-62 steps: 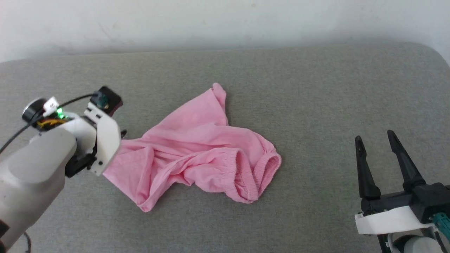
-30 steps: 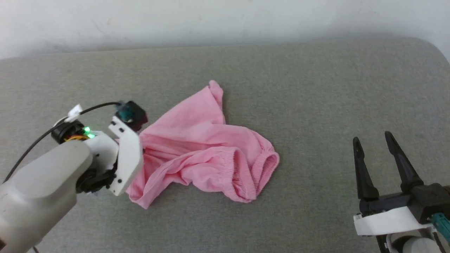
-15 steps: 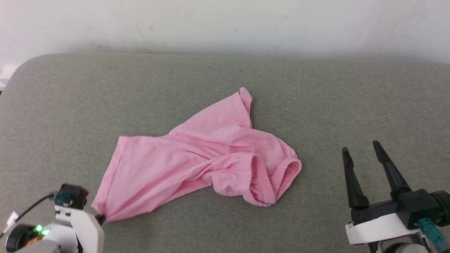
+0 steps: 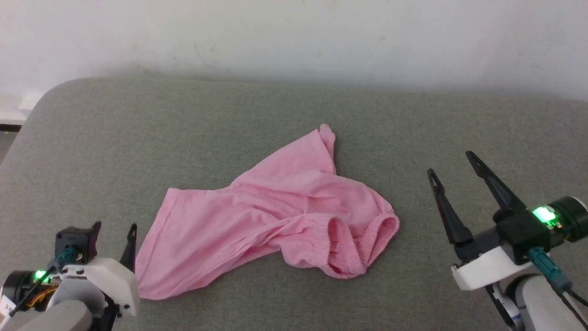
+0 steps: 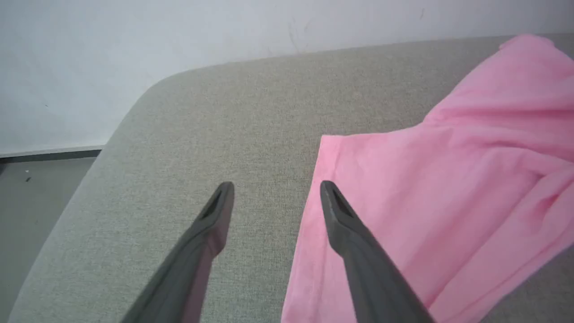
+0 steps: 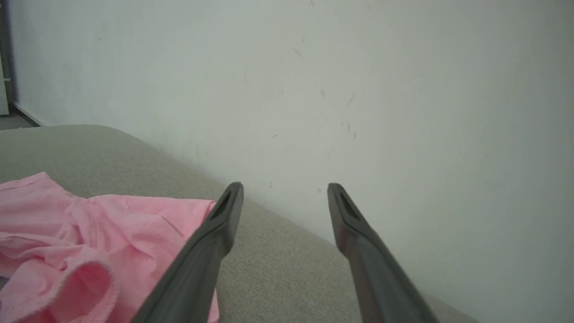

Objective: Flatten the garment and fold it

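The garment (image 4: 271, 216) is a light pink pair of shorts lying rumpled on the grey padded surface. One leg is spread flat toward the lower left and the gathered waistband (image 4: 363, 243) is bunched at the right. My left gripper (image 4: 115, 227) is open just left of the cloth's lower-left edge. In the left wrist view the left gripper (image 5: 276, 186) holds nothing, and its right finger (image 5: 350, 233) hangs over the hem of the garment (image 5: 426, 188). My right gripper (image 4: 449, 163) is open, apart from the cloth on its left. The right wrist view shows the right gripper (image 6: 284, 186) beside the garment (image 6: 89, 224).
The grey padded surface (image 4: 294, 119) runs back to a white wall (image 4: 294, 41). Its rounded left corner (image 4: 32, 115) drops off to the floor (image 5: 27, 202). Bare grey surface surrounds the cloth on all sides.
My left gripper dragged the cloth's left corner toward the lower left, spreading that leg, then let go and opened. My right gripper rose and tilted left. The head camera has shifted.
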{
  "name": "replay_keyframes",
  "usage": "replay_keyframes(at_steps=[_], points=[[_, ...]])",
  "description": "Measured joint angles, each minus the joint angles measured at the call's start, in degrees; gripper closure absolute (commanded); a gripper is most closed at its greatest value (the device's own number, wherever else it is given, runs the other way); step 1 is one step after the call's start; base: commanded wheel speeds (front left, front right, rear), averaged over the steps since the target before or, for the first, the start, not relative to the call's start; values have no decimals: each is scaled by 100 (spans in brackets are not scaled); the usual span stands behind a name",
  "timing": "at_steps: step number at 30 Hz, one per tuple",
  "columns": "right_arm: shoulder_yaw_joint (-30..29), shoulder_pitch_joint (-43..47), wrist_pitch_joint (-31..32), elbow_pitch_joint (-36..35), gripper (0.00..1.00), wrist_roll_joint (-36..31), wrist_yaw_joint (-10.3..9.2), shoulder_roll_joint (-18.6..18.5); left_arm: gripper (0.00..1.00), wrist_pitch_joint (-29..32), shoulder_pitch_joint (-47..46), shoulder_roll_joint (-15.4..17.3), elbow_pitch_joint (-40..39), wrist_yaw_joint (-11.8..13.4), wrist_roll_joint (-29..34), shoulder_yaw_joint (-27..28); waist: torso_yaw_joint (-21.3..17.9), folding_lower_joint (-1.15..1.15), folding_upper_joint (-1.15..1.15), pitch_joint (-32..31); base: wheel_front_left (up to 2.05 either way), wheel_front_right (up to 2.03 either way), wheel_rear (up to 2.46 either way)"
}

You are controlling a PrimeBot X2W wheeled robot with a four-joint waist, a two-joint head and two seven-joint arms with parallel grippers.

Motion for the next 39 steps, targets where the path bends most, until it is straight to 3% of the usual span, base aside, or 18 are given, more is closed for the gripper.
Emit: replay_keyframes(at_steps=[3,8,11,15,24,31,37,38,39], points=[[684,-426,153,307,0,291,0,-502,0,-48,13,-111,-339,474,627,498,61,0,0,-46,0,0,0],[2357,-1373,1158,478,0,1372,1,-1397,0,-55,493,-603,-1112,1066,1996,1664,167,0,0,-48,0,0,0],[3433,-2031,1994,481,0,2237,1,-1822,0,-55,976,-983,-1359,1243,2635,2231,210,1,0,12,0,0,0],[4638,-2866,2825,500,0,3045,1,-2275,0,-55,1358,-1508,-1553,1278,3344,2792,299,1,0,115,0,0,0],[6338,-4198,2999,1252,0,3711,2,-2258,0,-55,1569,-2446,-1537,587,4165,3501,602,1,0,447,0,0,0],[6536,-4443,2821,1950,0,3849,1,-1797,0,-55,1497,-2999,-1362,59,4596,3983,828,2,0,788,0,0,0],[6462,-4105,3785,1779,0,3633,-3,-1691,0,-55,1494,-3340,-1241,-298,4863,4346,947,0,0,998,0,0,0],[6435,-4104,3938,1704,31,3637,-11,-1704,0,-55,1493,-3390,-1229,-353,4919,4399,953,0,0,1019,0,0,0],[6414,-4104,4034,1653,31,3653,-20,-1716,0,-55,1493,-3441,-1215,-393,4969,4453,949,1,0,1031,0,0,0]])
